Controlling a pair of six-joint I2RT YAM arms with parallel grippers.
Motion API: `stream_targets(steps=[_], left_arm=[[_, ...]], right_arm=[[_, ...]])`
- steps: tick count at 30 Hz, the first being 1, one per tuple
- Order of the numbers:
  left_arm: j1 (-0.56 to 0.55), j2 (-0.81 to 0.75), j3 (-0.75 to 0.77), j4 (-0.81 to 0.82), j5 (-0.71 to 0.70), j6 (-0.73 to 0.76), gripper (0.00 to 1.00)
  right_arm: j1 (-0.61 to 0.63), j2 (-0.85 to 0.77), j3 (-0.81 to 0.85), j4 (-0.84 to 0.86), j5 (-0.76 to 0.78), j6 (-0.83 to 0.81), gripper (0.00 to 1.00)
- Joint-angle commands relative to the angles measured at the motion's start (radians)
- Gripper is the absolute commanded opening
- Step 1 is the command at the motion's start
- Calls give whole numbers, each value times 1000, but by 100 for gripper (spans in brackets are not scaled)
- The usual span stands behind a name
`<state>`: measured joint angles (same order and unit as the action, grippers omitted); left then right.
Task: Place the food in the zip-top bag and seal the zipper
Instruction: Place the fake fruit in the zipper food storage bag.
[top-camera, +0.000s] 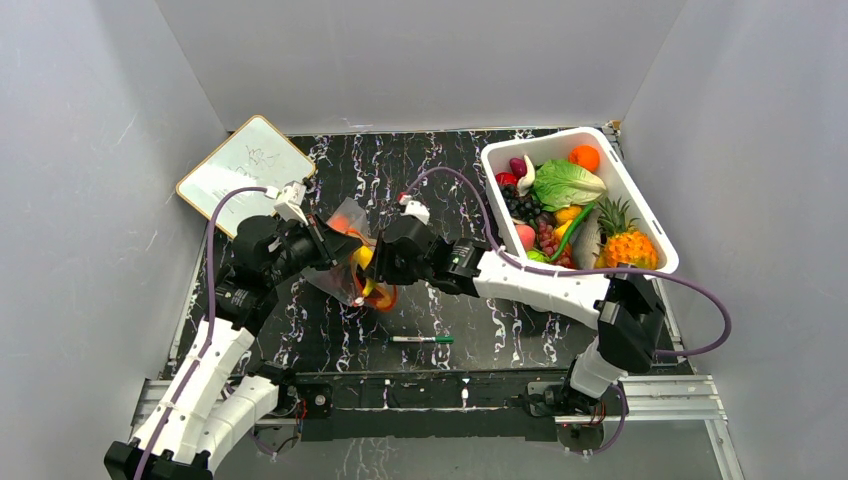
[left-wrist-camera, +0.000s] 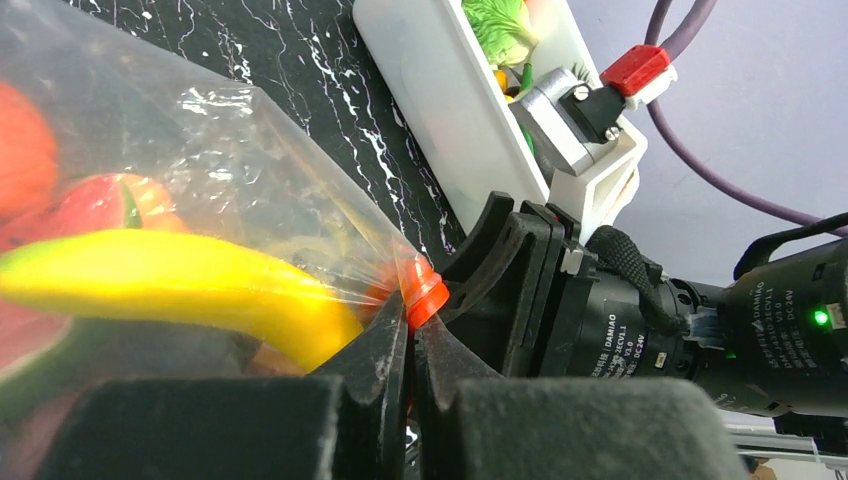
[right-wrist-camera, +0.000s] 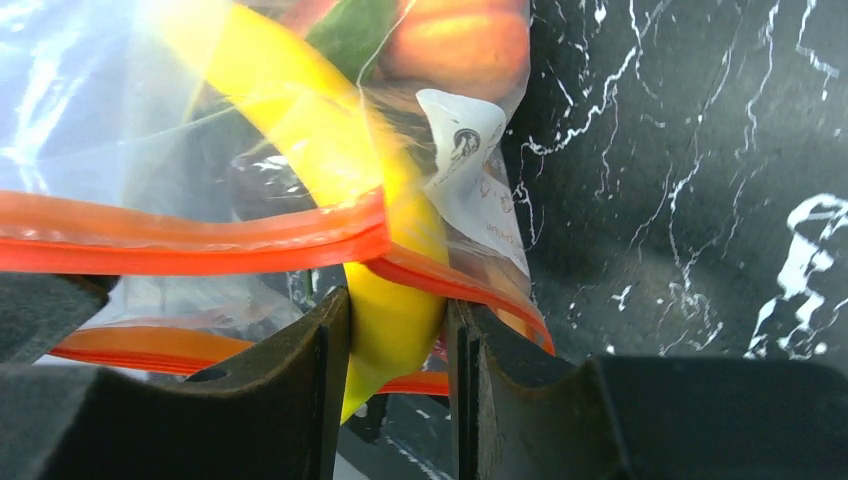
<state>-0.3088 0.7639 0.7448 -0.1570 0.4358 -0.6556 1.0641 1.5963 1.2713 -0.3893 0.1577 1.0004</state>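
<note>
The clear zip-top bag (top-camera: 345, 228) is held up above the black table at centre left. My left gripper (top-camera: 330, 245) is shut on the end of its orange-red zipper (left-wrist-camera: 425, 290), its fingertips (left-wrist-camera: 390, 345) pinched together. My right gripper (top-camera: 378, 262) is shut on the tip of a long yellow food piece (right-wrist-camera: 385, 300) that pokes out through the bag's open mouth, between the two zipper strips (right-wrist-camera: 200, 235). The yellow piece (left-wrist-camera: 180, 285), a red piece (left-wrist-camera: 100, 205) and an orange-red fruit (right-wrist-camera: 455, 35) lie inside the bag.
A white tub (top-camera: 645, 205) full of toy fruits and vegetables stands at the right back. A whiteboard (top-camera: 243, 170) leans at the left back. A white-and-green marker pen (top-camera: 422, 340) lies near the front edge.
</note>
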Motion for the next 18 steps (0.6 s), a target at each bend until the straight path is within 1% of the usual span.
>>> stream_targets(steps=[1, 6, 10, 14, 18], left_arm=[[0, -13, 29, 22, 64, -13, 0], [0, -11, 37, 32, 81, -41, 0], [0, -11, 52, 32, 83, -51, 0], [0, -11, 65, 18, 69, -48, 0], [0, -9, 70, 19, 58, -51, 0]], right_arm=[[-6, 9, 75, 133, -12, -247, 33], [-6, 4, 37, 183, -18, -348, 35], [-6, -8, -2, 238, -61, -444, 37], [-6, -35, -27, 237, -73, -490, 41], [-6, -75, -28, 195, -69, -520, 44]])
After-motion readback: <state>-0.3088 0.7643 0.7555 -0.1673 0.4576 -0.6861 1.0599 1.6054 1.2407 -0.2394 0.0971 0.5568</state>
